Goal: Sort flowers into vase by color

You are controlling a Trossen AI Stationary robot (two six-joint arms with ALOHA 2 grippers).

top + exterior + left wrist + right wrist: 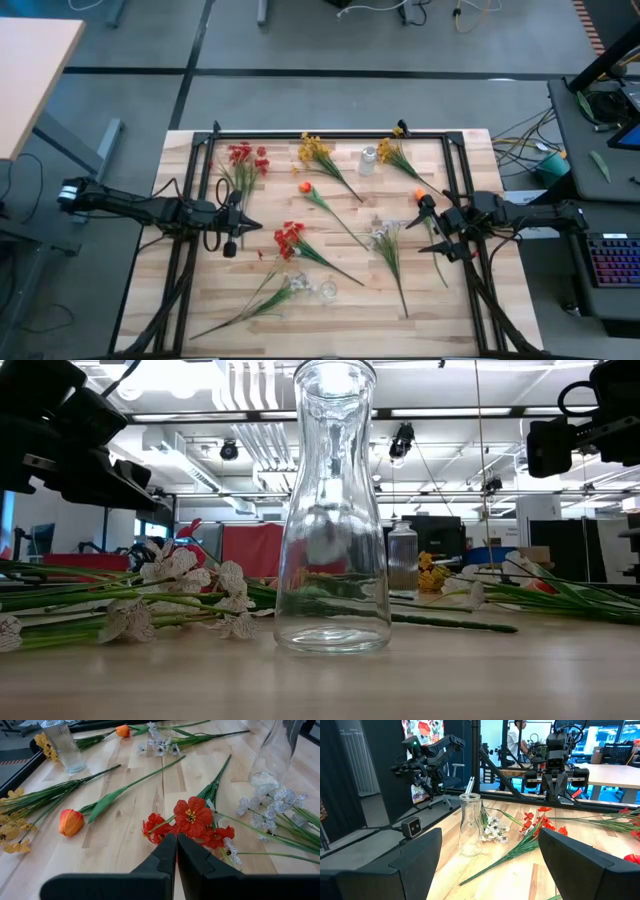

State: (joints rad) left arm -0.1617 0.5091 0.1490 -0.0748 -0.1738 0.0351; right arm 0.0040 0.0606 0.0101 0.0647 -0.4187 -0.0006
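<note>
I have both arms hovering over the table (pixel 200 330) with nothing picked up. My left gripper (pixel 243 226) is pressed together and empty, sitting just left of the red spray (pixel 290 238) near the middle. My right gripper (pixel 432 228) is spread wide and empty, at the right side, close to the white spray (pixel 387 240) and an orange bud (pixel 419 194).

The flowers lie scattered: another red spray (pixel 241 158) at the back left, a yellow spray (pixel 313 151) at back centre, a second yellow one (pixel 395 152) at back right, an orange tulip (pixel 305 187) on its long stem in the middle, and a white bunch (pixel 290 290) at the front. The clear vase (pixel 327 291) stands at the front beside that bunch; a second, ribbed vase (pixel 367 160) stands at the back between the yellow sprays.

The red spray looks the sensible first pick for my left arm. I must open the fingers (pixel 165 857) before descending, then come down across the stem rather than the blossoms, a little way below the head so it hangs straight. The stems overlap, so I should choose a stretch that lies clear, or I risk dragging a neighbour. The vase neck is narrow; I will lead with the stem end and keep the spray near upright
</note>
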